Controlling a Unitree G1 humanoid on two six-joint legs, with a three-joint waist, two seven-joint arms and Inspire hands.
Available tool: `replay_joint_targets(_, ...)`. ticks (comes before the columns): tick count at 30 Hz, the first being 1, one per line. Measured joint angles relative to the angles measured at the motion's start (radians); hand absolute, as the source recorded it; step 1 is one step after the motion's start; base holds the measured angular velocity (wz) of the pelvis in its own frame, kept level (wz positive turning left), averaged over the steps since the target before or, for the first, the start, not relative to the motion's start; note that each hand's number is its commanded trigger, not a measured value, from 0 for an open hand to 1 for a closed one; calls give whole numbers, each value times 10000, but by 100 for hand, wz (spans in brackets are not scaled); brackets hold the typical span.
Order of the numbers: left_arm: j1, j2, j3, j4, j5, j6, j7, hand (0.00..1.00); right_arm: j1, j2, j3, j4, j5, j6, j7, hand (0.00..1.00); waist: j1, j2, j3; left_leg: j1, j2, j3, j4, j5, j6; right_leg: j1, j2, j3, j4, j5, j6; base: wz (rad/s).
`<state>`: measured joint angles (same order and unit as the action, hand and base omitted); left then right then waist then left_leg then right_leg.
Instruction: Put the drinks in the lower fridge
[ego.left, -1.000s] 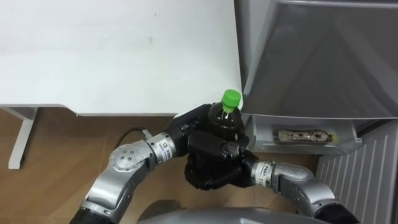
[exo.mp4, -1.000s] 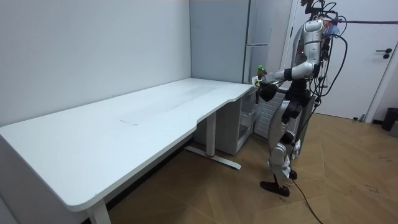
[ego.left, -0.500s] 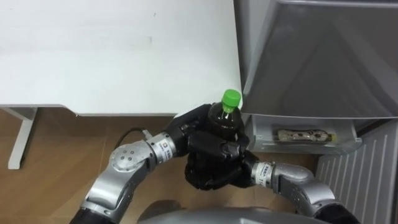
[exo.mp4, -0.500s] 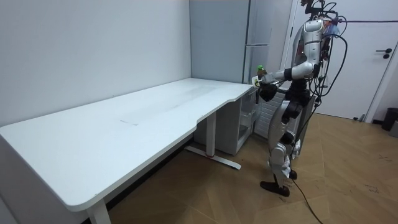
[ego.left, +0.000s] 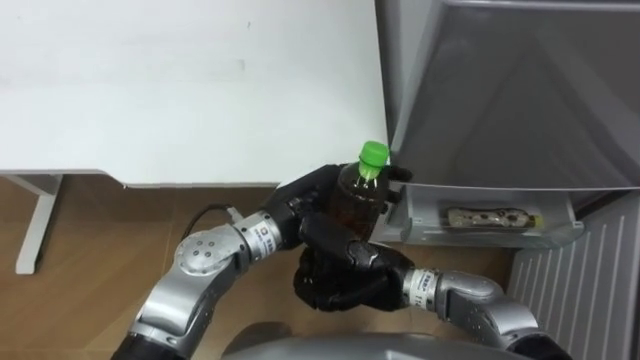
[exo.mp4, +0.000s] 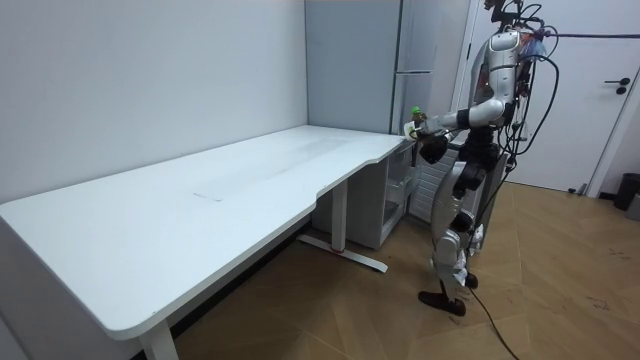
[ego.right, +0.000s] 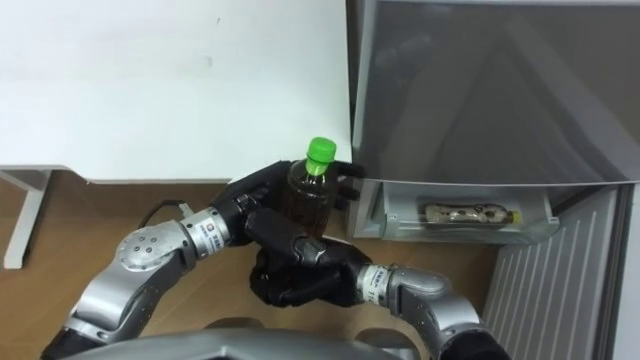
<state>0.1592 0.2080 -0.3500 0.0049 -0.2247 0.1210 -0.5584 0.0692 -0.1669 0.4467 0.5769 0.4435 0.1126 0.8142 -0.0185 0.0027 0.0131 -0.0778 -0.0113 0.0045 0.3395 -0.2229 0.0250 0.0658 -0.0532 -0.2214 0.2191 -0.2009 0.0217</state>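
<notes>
L hand (ego.left: 300, 205) fingers (ego.left: 330, 182) are opening round the bottle (ego.left: 358, 195) from the side away from the fridge (ego.left: 500, 90). Several fingers can be seen poking out on the fridge side, just under the cap (ego.left: 372, 155). R hand (ego.left: 335, 275) is curled round the bottle's lower end from the front, so the base is hidden behind it, and the L thumb is laid across the lower body. So the bottle is gripped by the R hand as the L hand lets go, and held upright, w/ dark drink inside and the green cap on. It's held just beside the fridge's grey front corner, not inside. Low in the fridge a shelf (ego.left: 425, 222) is seen w/ a 2nd bottle (ego.left: 488, 217) laid on its side. The desk (ego.left: 190, 80) is set right beside the fridge. In the room view the robot is seen standing upright facing the fridge, at the desk's end, both arms held fwd w/ the bottle in front of its torso.
</notes>
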Motion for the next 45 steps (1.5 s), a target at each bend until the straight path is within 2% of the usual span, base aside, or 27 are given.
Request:
replay_joint_targets(6,-153,-26,4,-90,1,0,-17,0,10,11,3,2,345,15,171,100,27,27,-16,8,-1,12,-28,1,0,-9,-1,16,-8,0,0,0)
replay_joint_targets(11,-154,7,123,-688,6,17,66,0,11,14,9,24,422,-2,175,100,22,23,-16,2,-2,22,-39,1,0,-10,-1,21,-13,0,1,0)
replay_joint_targets(13,-235,4,276,-1505,-218,-171,253,0,12,-16,56,75,470,61,162,100,42,-3,-16,43,-2,43,-79,4,1,-2,-6,40,-14,-1,2,-2)
replay_joint_targets(18,-472,-47,318,-2509,-989,-640,554,0,26,-8,34,485,622,138,33,100,209,-47,-11,192,2,103,-218,8,1,42,-6,143,-87,-5,8,-6)
replay_joint_targets(20,-534,-110,326,-2578,-989,-715,636,0,84,-30,18,520,621,160,-51,100,271,-93,-27,207,3,126,-261,8,0,53,-3,168,-105,-4,7,-5)
replay_joint_targets(23,-534,-108,354,-2578,-975,-759,789,0,112,-41,19,531,621,185,-53,100,319,-165,14,226,6,171,-252,9,-2,48,-2,184,-108,-1,4,0)
replay_joint_targets(28,-556,-218,467,-2579,-962,-786,1127,0,112,-59,-9,530,607,192,-54,100,438,-150,44,224,5,177,-305,7,-2,47,-2,237,-134,2,3,0)
replay_joint_targets(33,-599,-344,804,-2580,-989,-947,1494,0,146,-65,-186,523,714,193,-58,100,538,10,140,224,3,171,-350,6,-3,73,0,218,-133,2,3,0)
replay_joint_targets(35,-598,-363,952,-2605,-976,-966,1621,0,238,-54,-302,522,743,192,-57,100,563,60,119,229,3,172,-353,6,-3,70,3,210,-137,2,3,0)
replay_joint_targets(39,-598,-415,1714,-2941,-969,-981,1882,0,440,-75,-685,524,659,193,-58,100,560,97,94,254,1,163,-323,8,-5,93,5,177,-148,2,3,0)
replay_joint_targets(45,-651,-616,2677,-3259,-992,-1306,2637,0,941,-50,-1246,375,711,190,-80,100,808,103,89,465,11,172,-384,7,-6,237,7,248,-144,1,4,-3)
